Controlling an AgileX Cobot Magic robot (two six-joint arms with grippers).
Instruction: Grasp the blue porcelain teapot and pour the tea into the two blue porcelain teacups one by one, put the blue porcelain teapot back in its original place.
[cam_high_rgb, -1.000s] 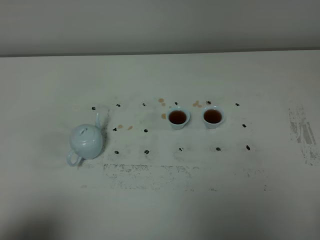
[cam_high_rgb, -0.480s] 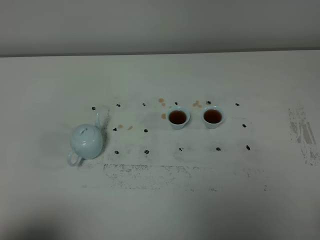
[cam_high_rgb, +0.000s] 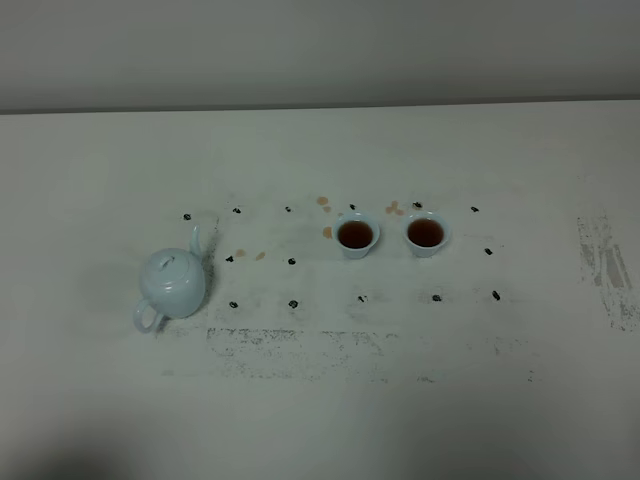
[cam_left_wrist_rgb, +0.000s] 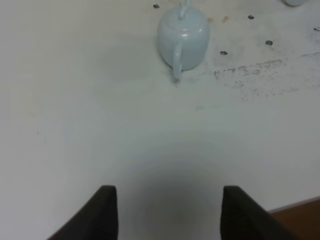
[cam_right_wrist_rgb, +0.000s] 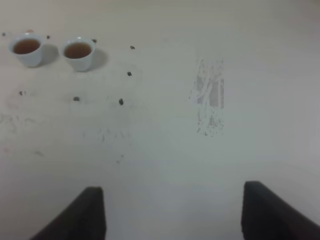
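The pale blue porcelain teapot (cam_high_rgb: 171, 285) stands upright on the white table at the left, lid on, spout toward the back; the left wrist view shows the same teapot (cam_left_wrist_rgb: 183, 39) handle-first. Two small blue teacups, one (cam_high_rgb: 356, 235) beside the other (cam_high_rgb: 426, 233), sit near the middle, both holding dark tea; the right wrist view shows the pair, one cup (cam_right_wrist_rgb: 27, 49) next to its twin (cam_right_wrist_rgb: 78, 53). My left gripper (cam_left_wrist_rgb: 170, 212) is open, well back from the teapot, with nothing between its fingers. My right gripper (cam_right_wrist_rgb: 172, 212) is open too, far from the cups.
Small black marks (cam_high_rgb: 293, 303) and a few brown tea spots (cam_high_rgb: 323, 201) dot the table (cam_high_rgb: 320, 400) around the cups. A scuffed grey patch (cam_high_rgb: 605, 265) lies at the right. The table's near edge (cam_left_wrist_rgb: 300, 202) shows in the left wrist view.
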